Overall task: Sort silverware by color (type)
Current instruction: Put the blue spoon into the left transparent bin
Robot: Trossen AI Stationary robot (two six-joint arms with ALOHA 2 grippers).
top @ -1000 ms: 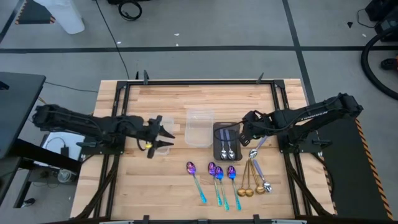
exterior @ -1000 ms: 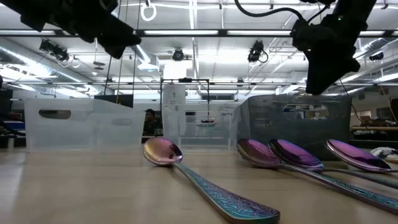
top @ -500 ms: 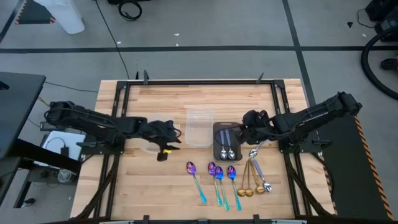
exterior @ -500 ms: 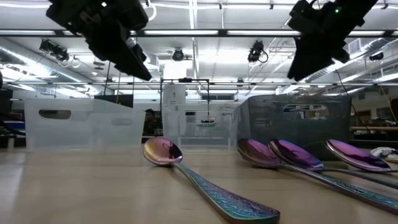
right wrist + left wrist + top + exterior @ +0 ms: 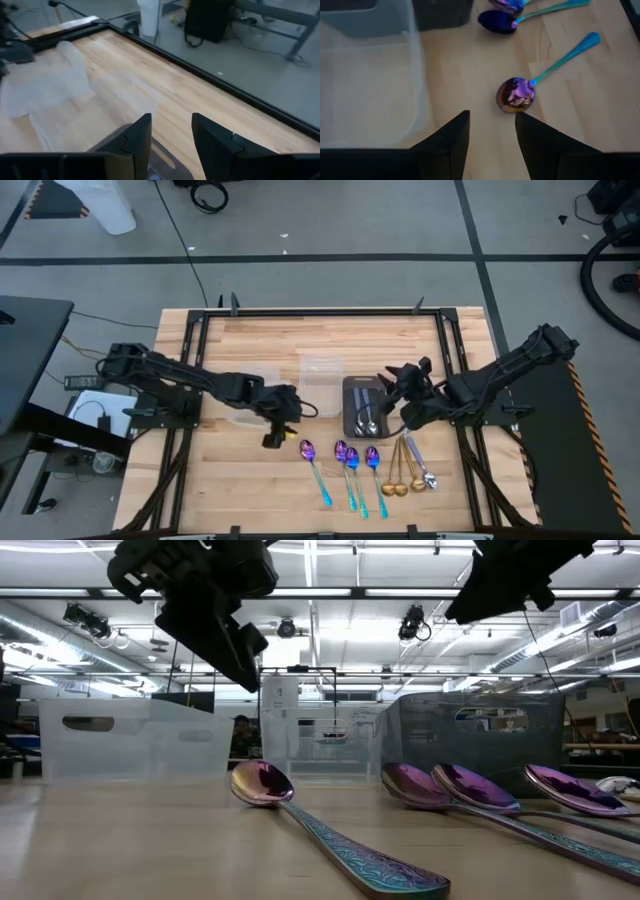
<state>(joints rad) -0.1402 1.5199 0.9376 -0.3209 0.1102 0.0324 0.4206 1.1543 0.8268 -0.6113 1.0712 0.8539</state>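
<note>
Altogether four purple spoons [image 5: 350, 458] with teal handles lay in a row near the front of the wooden surface [image 5: 250, 480], bowls pointing away from the front edge. Just right of them lay a bunch of gold spoons [image 5: 398, 475]; two gold bowls showed clearly, and the exact count could not be told. A silver spoon [image 5: 424, 472] lay at the right edge of that bunch. Two more silver spoons [image 5: 367, 423] lay inside the dark tray [image 5: 352, 408], which sat beside a clear tub [image 5: 320, 384]; a second clear tub [image 5: 252, 375] sat further left, partly under the left arm.

The left end effector [image 5: 296, 408] hovered above the surface just behind the leftmost purple spoon [image 5: 520, 93], its fingers [image 5: 454, 135] apart and empty, with that spoon's bowl lying just ahead of the gap. The right end effector [image 5: 396, 380] hung over the right edge of the tray, fingers [image 5: 140, 135] likewise apart and holding nothing.

Compared with a second before, the left arm had come down and shifted slightly to the right, from beside the far-left tub to the purple spoons. The right end effector had held nothing then either, and the arm had since raised its fingers higher. The four purple spoons had not moved.
</note>
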